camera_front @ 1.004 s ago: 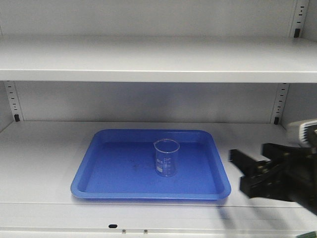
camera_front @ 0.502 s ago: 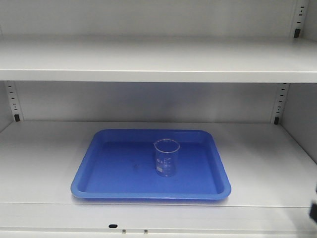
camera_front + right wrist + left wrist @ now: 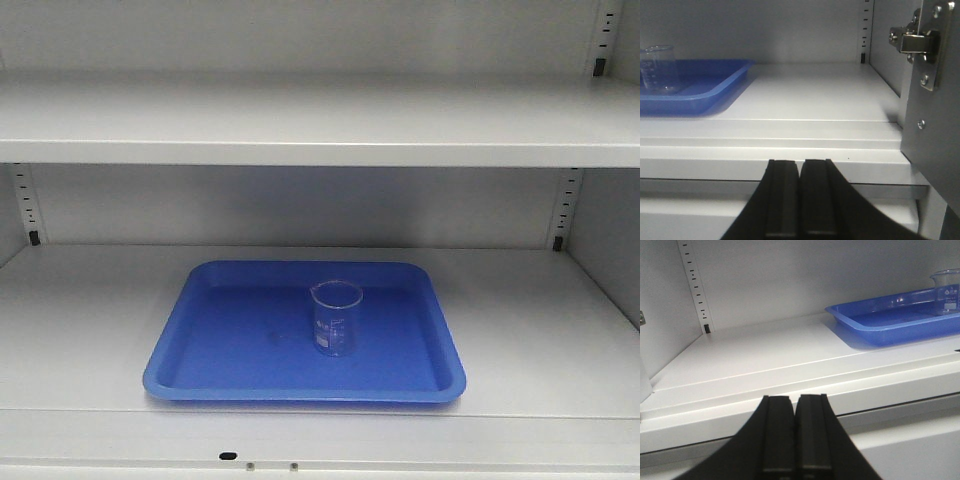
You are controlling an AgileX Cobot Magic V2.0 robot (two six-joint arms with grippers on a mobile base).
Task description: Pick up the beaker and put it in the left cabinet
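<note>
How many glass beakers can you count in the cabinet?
1. The beaker stands upright on the blue tray, right of the tray's centre, on the lower shelf. No others show.

clear beaker, blue tray, pale grey cabinet

Beaker: small, clear glass, cylindrical, pour spout on rim, faint white graduations. Upright, empty. Sits well forward and to the right of the left hand, forward and to the left of the right hand, free of both.

Left cabinet: pale grey-white, wide flat shelves, slotted peg rails in back corners. Beaker stands inside, on its lower shelf.
</note>
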